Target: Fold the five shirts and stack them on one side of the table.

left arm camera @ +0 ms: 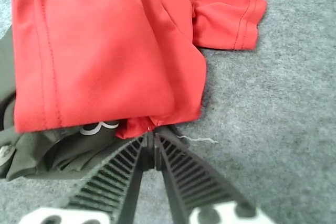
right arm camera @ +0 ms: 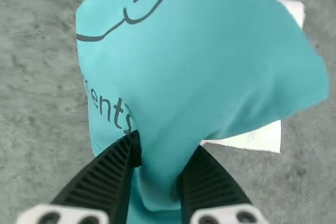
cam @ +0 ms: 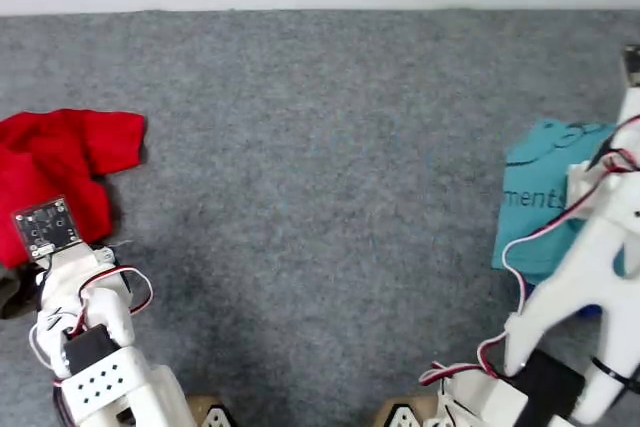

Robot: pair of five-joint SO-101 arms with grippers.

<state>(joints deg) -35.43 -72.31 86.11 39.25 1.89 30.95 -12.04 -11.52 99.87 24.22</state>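
A grey carpeted table [cam: 320,147] is seen from above, with one robot arm at each lower corner.

At the far left edge lies a red shirt [cam: 60,162], rumpled and unfolded, one short sleeve spread out to the side. The left wrist view shows it resting partly on a dark olive shirt [left arm camera: 47,153], which is bunched up beneath it. The left gripper [left arm camera: 153,145] has its fingers pressed together, and their tips hold nothing, just short of the near hem of the red shirt.

At the far right edge lies a teal shirt [cam: 540,187] with dark printing, folded to a roughly rectangular shape. The right gripper [right arm camera: 160,166] is closed around a raised fold of it, with teal fabric filling the gap between the fingers. A white garment [right arm camera: 252,137] peeks out from under the teal shirt, lying flat. A small patch of blue fabric [cam: 590,312] shows beside the right arm, too little of it to identify.

The task looks partly done. A stack seems to be forming on the right side, with the teal shirt on top and perhaps two shirts below. The red and olive shirts still need folding and carrying across.
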